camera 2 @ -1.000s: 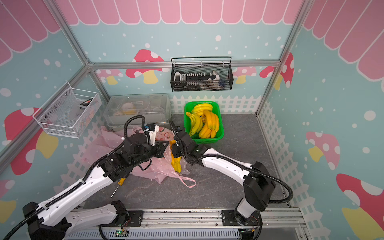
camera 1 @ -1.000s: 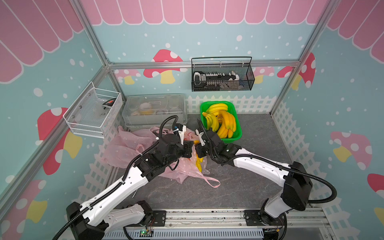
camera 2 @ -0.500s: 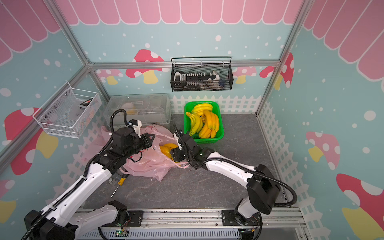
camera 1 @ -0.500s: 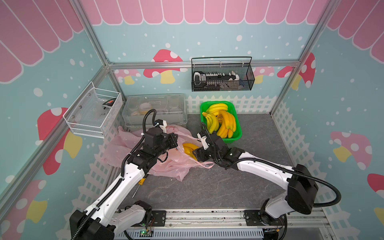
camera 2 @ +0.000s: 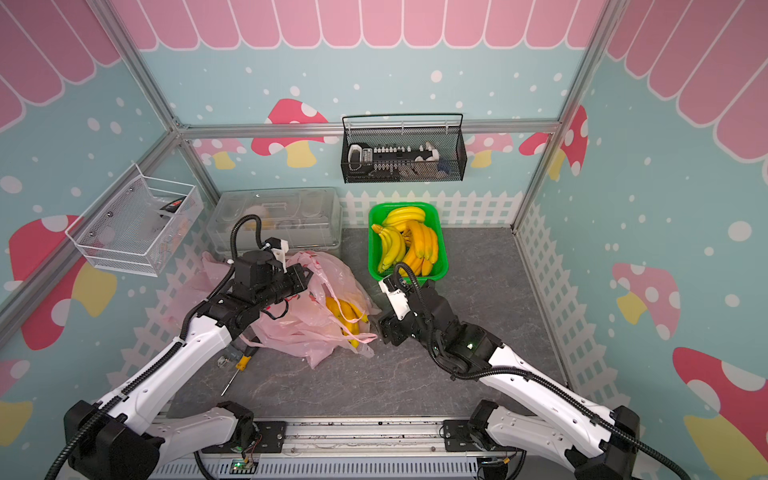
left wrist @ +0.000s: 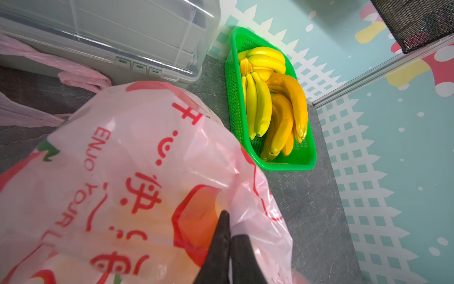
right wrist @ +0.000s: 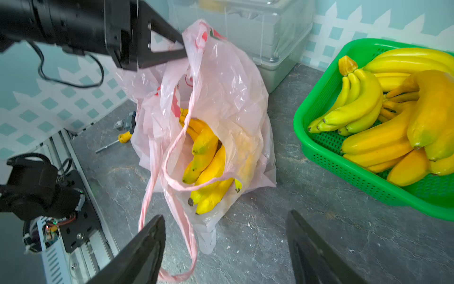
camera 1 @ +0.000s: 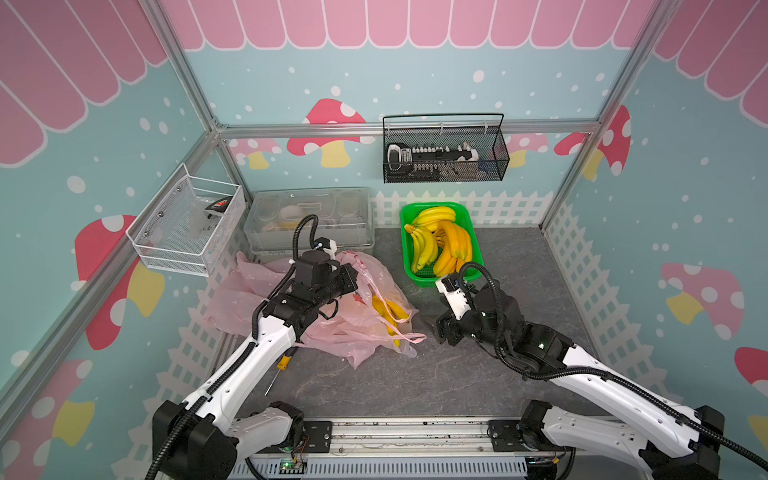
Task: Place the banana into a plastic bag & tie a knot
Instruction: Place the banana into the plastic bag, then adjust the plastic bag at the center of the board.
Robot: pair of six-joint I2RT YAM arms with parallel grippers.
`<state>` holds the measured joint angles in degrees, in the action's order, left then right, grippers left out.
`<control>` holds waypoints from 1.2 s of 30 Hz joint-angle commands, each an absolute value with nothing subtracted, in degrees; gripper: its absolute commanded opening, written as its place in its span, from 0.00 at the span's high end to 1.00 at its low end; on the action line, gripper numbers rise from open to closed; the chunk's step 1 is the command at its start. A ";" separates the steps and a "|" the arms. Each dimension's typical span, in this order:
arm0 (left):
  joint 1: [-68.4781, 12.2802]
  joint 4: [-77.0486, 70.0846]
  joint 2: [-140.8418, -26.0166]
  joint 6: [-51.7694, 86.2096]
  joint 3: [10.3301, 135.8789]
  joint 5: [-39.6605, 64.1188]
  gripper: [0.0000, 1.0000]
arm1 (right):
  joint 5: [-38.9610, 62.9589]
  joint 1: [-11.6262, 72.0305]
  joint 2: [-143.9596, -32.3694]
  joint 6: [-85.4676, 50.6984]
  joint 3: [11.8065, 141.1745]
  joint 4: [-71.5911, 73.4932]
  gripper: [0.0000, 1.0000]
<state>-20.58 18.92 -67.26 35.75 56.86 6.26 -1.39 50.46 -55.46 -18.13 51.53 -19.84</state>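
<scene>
Two left fingers (left wrist: 218, 246) pinch the bag (left wrist: 122, 159) rim.

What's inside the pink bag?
A bunch of yellow bananas lies inside the pink plastic bag, showing through its open mouth. The stem end and whatever is deeper down are covered by crumpled plastic, so I cannot tell if anything else is in there.
</scene>
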 commanded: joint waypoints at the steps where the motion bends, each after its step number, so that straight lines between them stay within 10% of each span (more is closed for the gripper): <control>1: -20.13 17.80 -68.49 35.16 59.58 7.01 1.00 | 0.48 51.69 -54.27 -14.01 49.01 -22.70 0.26; 21: -20.13 18.03 -73.44 34.01 62.89 8.39 1.00 | 2.42 54.98 -56.27 -9.20 48.09 -19.71 0.40; 36: -20.61 18.89 -77.40 32.89 64.92 9.05 1.00 | -3.30 55.01 -55.02 -11.39 51.81 -20.61 1.00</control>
<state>-20.60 18.74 -75.81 34.02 62.04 8.45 0.40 54.50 -57.78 -11.00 49.69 -19.79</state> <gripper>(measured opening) 0.049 0.050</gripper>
